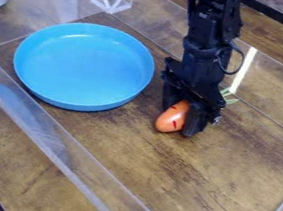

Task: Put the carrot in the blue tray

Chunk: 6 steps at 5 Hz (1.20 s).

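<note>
Wooden table, pincer clamping carrot, beside blue tray

Lab bench: robot arm, clear acrylic barrier.

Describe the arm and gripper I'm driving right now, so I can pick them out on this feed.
The arm is black, a slim column of boxy segments, with a dark cable looping at its top. It ends in a blocky black gripper with two short, thick fingers. No markings or labels can be made out at this resolution.
</note>
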Tool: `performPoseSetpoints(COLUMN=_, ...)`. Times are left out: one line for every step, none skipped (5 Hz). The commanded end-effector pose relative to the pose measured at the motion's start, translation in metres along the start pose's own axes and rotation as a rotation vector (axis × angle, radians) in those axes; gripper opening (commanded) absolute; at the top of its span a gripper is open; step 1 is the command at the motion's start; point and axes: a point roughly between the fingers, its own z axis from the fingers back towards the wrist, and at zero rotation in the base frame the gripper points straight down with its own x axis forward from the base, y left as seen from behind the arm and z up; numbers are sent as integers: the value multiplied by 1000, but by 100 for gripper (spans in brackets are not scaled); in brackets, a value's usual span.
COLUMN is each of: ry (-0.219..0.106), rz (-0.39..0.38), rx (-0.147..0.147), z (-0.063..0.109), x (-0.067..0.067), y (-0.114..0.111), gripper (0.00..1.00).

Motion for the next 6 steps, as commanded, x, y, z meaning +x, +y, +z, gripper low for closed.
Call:
performPoseSetpoints(ry=-29, rz=10, rx=16, z=20, x=-2, y=8, gripper=0)
performPoseSetpoints(ry=-27, rz=8, rx=22, z=25, x=-5, y=9, gripper=0)
performPoseSetpoints(ry=-23, rz=6, rx=27, z=30, x=-8, y=10, gripper=0)
performPoseSetpoints(ry=-19, rz=3, rx=33, z=33, x=-10, y=11, gripper=0)
performPoseSetpoints(ry=-14, rz=0, rx=40, z=37, x=-12, y=12, gripper=0)
performPoseSetpoints(ry=-10, rz=-5, rx=45, z=39, x=-14, y=12, gripper=0)
